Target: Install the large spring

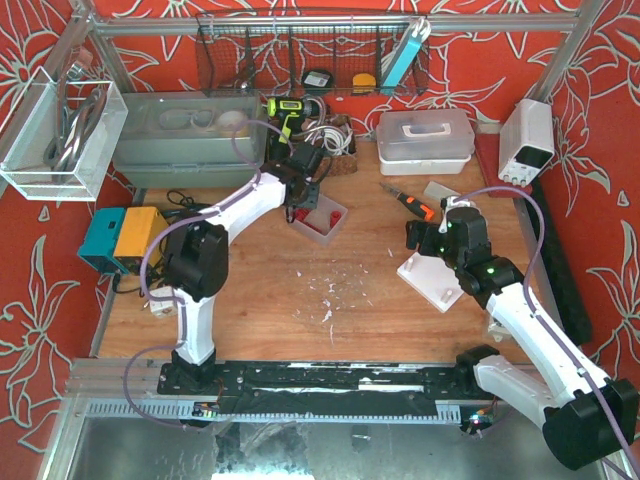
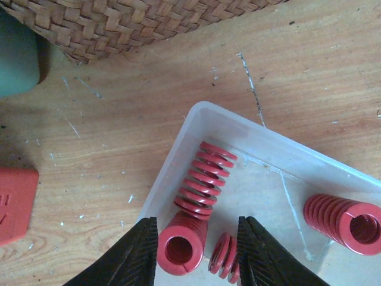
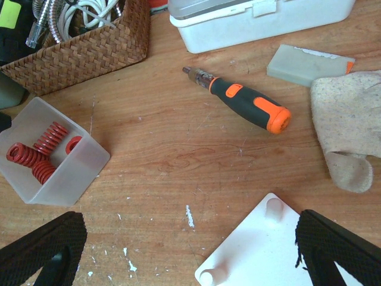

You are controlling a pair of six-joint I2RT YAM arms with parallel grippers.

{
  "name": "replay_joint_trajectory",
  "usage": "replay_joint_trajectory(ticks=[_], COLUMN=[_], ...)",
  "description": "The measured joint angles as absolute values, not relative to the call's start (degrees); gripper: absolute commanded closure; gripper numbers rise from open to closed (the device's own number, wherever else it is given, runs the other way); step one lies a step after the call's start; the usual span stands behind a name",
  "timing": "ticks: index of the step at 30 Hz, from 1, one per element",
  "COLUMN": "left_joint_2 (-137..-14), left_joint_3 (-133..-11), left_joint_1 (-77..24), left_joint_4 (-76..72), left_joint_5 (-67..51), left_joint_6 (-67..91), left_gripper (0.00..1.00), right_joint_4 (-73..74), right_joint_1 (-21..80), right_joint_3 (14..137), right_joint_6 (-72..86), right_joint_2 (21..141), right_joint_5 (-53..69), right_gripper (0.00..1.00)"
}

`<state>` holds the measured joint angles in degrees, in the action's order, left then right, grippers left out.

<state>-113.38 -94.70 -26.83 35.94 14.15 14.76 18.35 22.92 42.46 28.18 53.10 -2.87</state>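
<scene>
A clear plastic bin (image 2: pixel 178 140) holds several red springs. In the left wrist view a large red spring (image 2: pixel 178 247) lies end-on between my left gripper's (image 2: pixel 196 253) open jaws, close to the left finger. A small spring (image 2: pixel 221 257) sits by the right finger. A longer coil (image 2: pixel 205 179) lies beyond and another large spring (image 2: pixel 345 223) lies to the right. In the top view the left gripper (image 1: pixel 303 207) is down over the bin (image 1: pixel 335 225). My right gripper (image 1: pixel 425 238) is open and empty above the white peg plate (image 1: pixel 432 277), whose pegs (image 3: pixel 274 207) show in the right wrist view.
An orange-black screwdriver (image 3: pixel 244 102) lies behind the plate, with a cloth (image 3: pixel 345 125) and a scraper (image 3: pixel 303 62) to its right. A wicker basket (image 3: pixel 83 53), a white lidded box (image 1: pixel 425 135), a grey tote (image 1: pixel 185 135) and a power supply (image 1: pixel 527 140) line the back.
</scene>
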Motion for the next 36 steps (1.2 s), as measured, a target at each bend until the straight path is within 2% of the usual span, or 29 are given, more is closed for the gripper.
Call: replay_joint_trajectory(ticks=[19,31,36], left_joint_2=[-120.9,-123.83,-123.83], left_joint_3=[-101.86,-99.68,-99.68], left_joint_1=[-26.83,-26.79,-26.74], left_joint_4=[46.11,43.18,42.68], left_joint_5=[14.74,11.11,10.57], left_joint_6=[14.41,15.66,15.46], left_gripper=[0.55,0.55,0.59], right_joint_4=[18.35,18.35,18.35], right_joint_1=[22.92,22.92,22.94], right_joint_3=[42.46,42.44,42.46], right_joint_6=[27.77,27.75,27.73], right_joint_2=[52.84,52.82,52.82], right_joint_5=[-2.96,-3.11,-3.18], right_gripper=[0.03,0.03,0.03])
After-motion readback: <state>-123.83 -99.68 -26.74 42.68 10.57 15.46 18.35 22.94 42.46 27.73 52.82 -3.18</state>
